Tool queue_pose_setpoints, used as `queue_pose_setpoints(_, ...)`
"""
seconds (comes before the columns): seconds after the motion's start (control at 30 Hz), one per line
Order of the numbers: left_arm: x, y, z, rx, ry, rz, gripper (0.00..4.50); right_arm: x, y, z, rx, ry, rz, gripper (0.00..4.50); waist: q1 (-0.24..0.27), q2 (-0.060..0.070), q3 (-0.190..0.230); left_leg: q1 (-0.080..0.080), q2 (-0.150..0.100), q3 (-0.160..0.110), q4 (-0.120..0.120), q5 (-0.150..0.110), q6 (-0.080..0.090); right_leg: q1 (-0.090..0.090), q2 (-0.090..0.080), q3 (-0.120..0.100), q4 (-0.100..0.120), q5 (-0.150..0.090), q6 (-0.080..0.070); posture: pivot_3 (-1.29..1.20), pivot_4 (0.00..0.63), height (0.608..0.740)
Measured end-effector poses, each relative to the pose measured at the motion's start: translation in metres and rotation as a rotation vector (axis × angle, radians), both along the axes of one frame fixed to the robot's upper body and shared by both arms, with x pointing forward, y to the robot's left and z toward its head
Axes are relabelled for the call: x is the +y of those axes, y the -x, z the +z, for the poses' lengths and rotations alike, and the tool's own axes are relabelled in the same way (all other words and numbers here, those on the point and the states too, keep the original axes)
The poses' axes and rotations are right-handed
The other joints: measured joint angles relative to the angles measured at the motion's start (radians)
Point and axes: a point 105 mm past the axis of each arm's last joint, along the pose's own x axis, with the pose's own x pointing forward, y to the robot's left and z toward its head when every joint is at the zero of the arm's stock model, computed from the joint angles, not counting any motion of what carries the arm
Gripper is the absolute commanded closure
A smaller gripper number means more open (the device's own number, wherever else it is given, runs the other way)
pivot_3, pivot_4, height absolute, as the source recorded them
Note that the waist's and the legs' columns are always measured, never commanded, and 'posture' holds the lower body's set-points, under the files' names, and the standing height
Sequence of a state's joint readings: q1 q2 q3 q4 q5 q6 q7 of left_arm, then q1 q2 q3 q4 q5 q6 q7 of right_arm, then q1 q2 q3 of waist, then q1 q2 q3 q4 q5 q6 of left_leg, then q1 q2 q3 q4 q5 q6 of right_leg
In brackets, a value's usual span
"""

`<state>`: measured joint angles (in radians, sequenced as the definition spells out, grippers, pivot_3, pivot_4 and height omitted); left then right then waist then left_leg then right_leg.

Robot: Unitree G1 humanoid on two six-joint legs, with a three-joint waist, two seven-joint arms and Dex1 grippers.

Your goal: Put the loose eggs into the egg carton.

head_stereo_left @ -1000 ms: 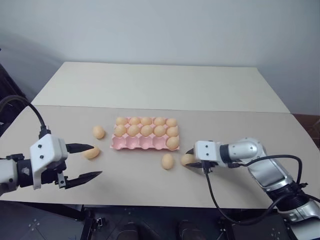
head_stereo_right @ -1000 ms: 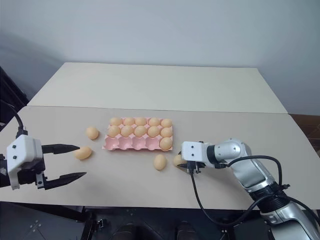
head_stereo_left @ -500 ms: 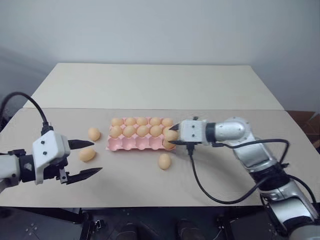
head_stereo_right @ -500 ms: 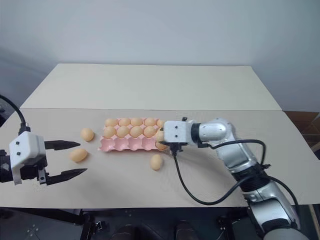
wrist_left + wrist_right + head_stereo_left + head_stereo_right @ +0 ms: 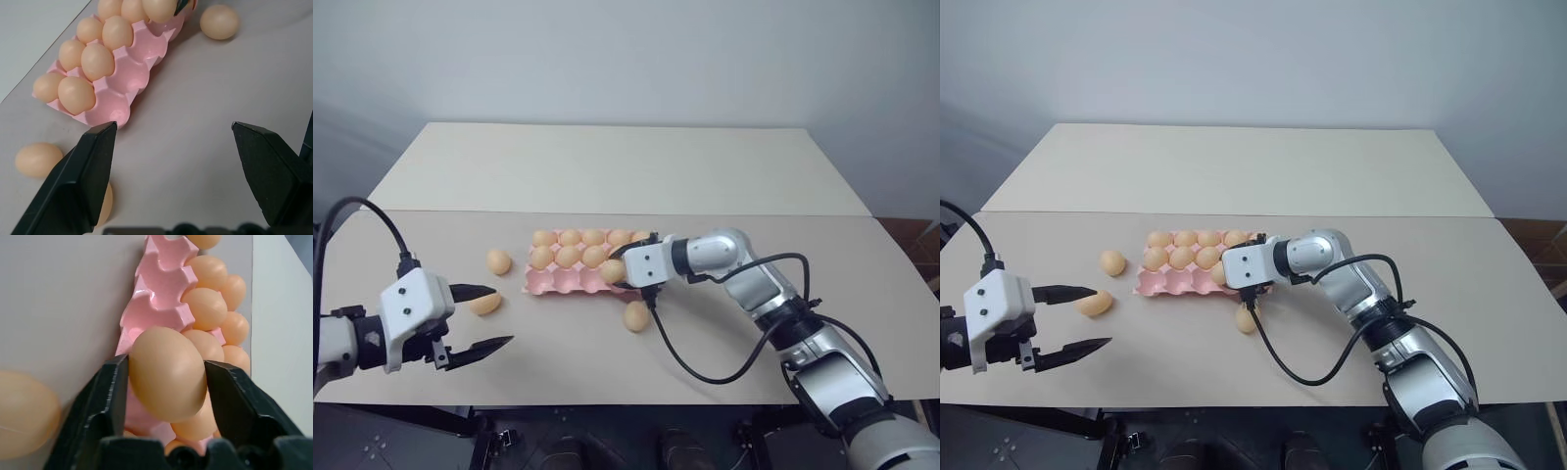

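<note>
Right arm swung over egg carton; egg between fingers.

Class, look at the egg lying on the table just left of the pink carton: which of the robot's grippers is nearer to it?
Left. The left gripper hovers just short of that egg; the right gripper is across the egg carton.

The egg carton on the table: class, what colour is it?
The egg carton is plain pink, clearest in the left wrist view.

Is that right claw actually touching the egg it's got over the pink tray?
Touching. The right wrist view shows both black fingers pressed against the sides of the egg.
</note>
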<state>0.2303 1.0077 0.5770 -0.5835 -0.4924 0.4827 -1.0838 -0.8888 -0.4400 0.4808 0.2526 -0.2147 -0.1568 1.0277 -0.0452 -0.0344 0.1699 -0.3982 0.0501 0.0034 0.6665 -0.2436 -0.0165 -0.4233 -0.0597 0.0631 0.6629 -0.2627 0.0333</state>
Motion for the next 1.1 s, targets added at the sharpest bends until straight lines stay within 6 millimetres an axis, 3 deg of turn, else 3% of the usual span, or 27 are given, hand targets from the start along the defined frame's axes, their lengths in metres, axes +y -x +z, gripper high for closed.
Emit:
queue_pose_setpoints(0.07, 0.000, -0.001, 0.001, -0.003, -0.002, -0.001, 0.44, 0.000, -0.001, -0.005, -0.010, 0.025, 0.006, 0.07, 0.000, 0.000, 0.000, 0.000, 0.000, 0.000, 0.000, 0.000, 0.000, 0.000, 0.000, 0.000, 0.000, 0.000, 0.000, 0.00, 0.150, 0.740)
queue_pose_setpoints(0.27, -0.001, -0.005, 0.008, -0.044, -0.008, -0.016, 0.44, 0.000, 0.000, -0.005, -0.038, 0.037, 0.021, 0.03, -0.001, 0.000, 0.000, 0.000, 0.000, 0.000, 0.000, 0.000, 0.000, 0.000, 0.000, 0.000, 0.000, 0.000, 0.000, 0.00, 0.150, 0.740)
queue_pose_setpoints(0.47, -0.004, -0.008, 0.012, -0.060, 0.014, -0.032, 0.44, -0.006, 0.016, 0.030, -0.022, -0.102, -0.011, 0.03, 0.003, 0.000, 0.000, 0.000, 0.000, -0.001, 0.000, 0.000, 0.000, 0.000, 0.000, 0.000, 0.000, 0.000, 0.000, 0.00, 0.150, 0.740)
queue_pose_setpoints(0.53, -0.006, -0.008, 0.011, -0.056, 0.025, -0.038, 0.44, -0.021, 0.027, 0.032, 0.029, -0.117, -0.035, 0.03, 0.011, 0.000, 0.000, -0.001, 0.000, -0.001, 0.000, 0.000, 0.000, 0.000, 0.000, -0.001, -0.001, 0.000, 0.000, 0.00, 0.150, 0.740)
queue_pose_setpoints(0.77, -0.007, -0.007, 0.009, -0.043, 0.040, -0.052, 0.44, -0.082, 0.063, 0.011, 0.263, -0.070, -0.148, 0.03, 0.019, 0.000, 0.000, 0.000, 0.000, -0.001, 0.000, 0.000, 0.000, 0.001, 0.000, -0.001, -0.001, 0.000, 0.000, 0.00, 0.150, 0.740)
queue_pose_setpoints(0.97, -0.009, -0.003, 0.008, -0.023, 0.056, -0.075, 0.44, -0.113, 0.084, -0.003, 0.374, -0.058, -0.224, 0.03, 0.015, 0.000, 0.000, 0.000, 0.000, 0.000, 0.000, 0.000, 0.000, 0.002, 0.000, -0.001, -0.001, 0.000, 0.000, 0.00, 0.150, 0.740)
queue_pose_setpoints(1.1, -0.009, 0.000, 0.008, -0.013, 0.070, -0.085, 0.44, -0.119, 0.088, -0.005, 0.389, -0.059, -0.256, 0.03, 0.007, 0.000, 0.000, 0.001, 0.000, 0.000, 0.000, 0.000, 0.000, 0.002, 0.000, 0.000, -0.001, 0.000, 0.000, 0.00, 0.150, 0.740)
